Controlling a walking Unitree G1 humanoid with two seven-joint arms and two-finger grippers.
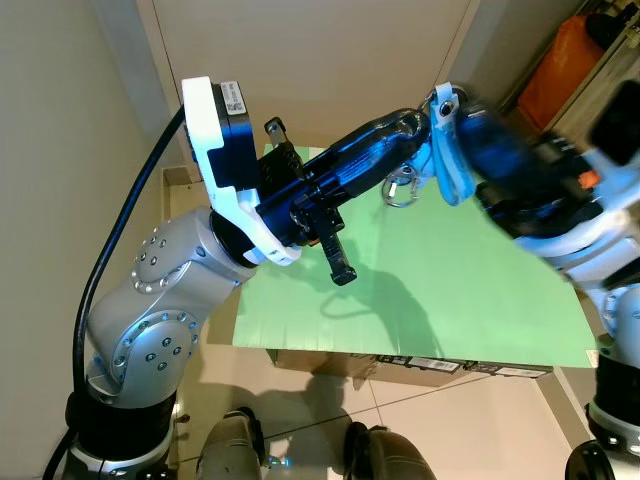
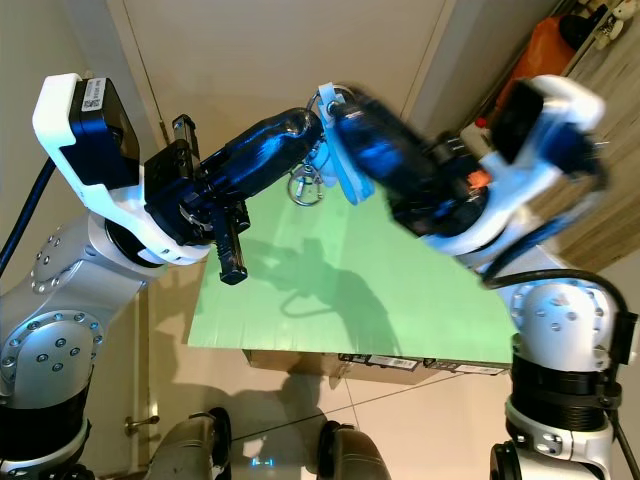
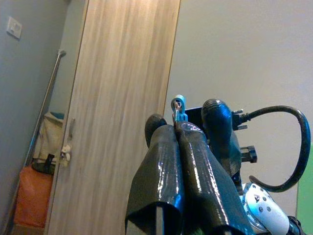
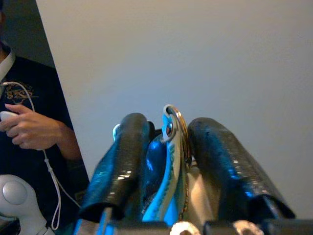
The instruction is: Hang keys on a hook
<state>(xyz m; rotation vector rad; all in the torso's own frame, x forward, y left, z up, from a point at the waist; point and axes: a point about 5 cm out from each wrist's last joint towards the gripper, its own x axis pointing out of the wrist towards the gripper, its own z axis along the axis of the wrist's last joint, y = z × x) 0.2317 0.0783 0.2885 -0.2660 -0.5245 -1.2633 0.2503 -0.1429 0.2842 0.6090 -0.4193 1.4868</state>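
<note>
Overhead, both grippers meet at keys (image 1: 402,186); green mat (image 1: 470,290) below

green mat (image 1: 470,300), cardboard box (image 1: 400,368) — wooden door (image 3: 112,112)

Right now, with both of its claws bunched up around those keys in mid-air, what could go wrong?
Both grippers meet at the keys above the green table. The left gripper pinches just the small blue tag, a thin hold that might slip. The key ring sits between the right gripper fingers, so the hand-over could fumble and drop the keys. The right arm looks blurred, so it may be moving and could knock the left fingers.
</note>
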